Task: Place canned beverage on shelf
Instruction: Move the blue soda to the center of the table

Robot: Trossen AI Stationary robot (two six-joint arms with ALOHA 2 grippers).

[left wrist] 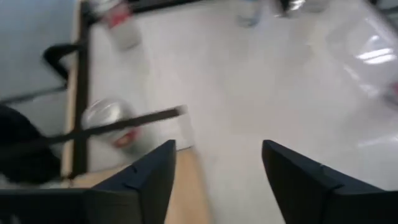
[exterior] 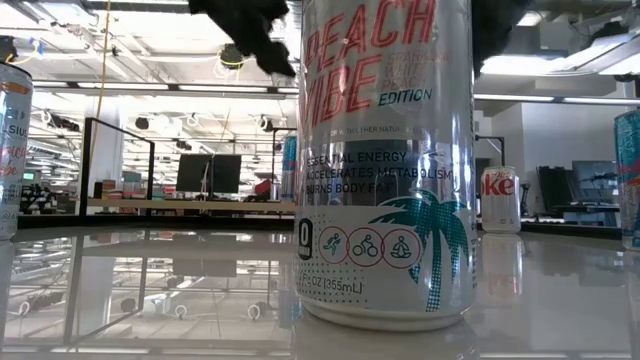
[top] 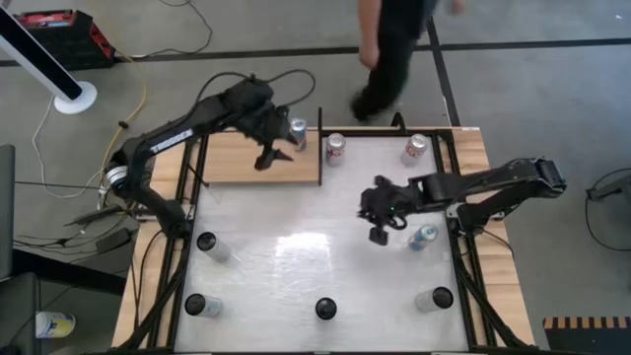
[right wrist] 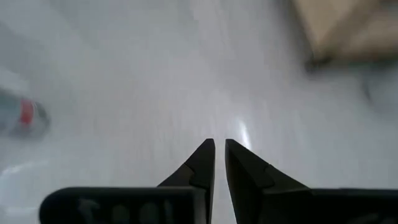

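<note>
The light-wood shelf (top: 246, 163) with thin black uprights stands at the table's far left. A silver can (top: 298, 131) stands upright at its far right corner; the can beside the shelf shows in the left wrist view (left wrist: 112, 121), behind a black rod. My left gripper (top: 271, 153) hangs open and empty over the shelf, just on the near side of the can on the shelf; its fingers (left wrist: 155, 180) hold nothing. My right gripper (top: 380, 225) is shut and empty over the white tabletop right of centre; its fingertips (right wrist: 205, 158) nearly meet.
Two cans (top: 336, 148) (top: 415, 148) stand at the far edge. One can (top: 424, 237) stands beside my right gripper. Several cans stand along the near part, one (exterior: 385, 160) right in front of the low camera. A person (top: 389, 49) walks behind the table.
</note>
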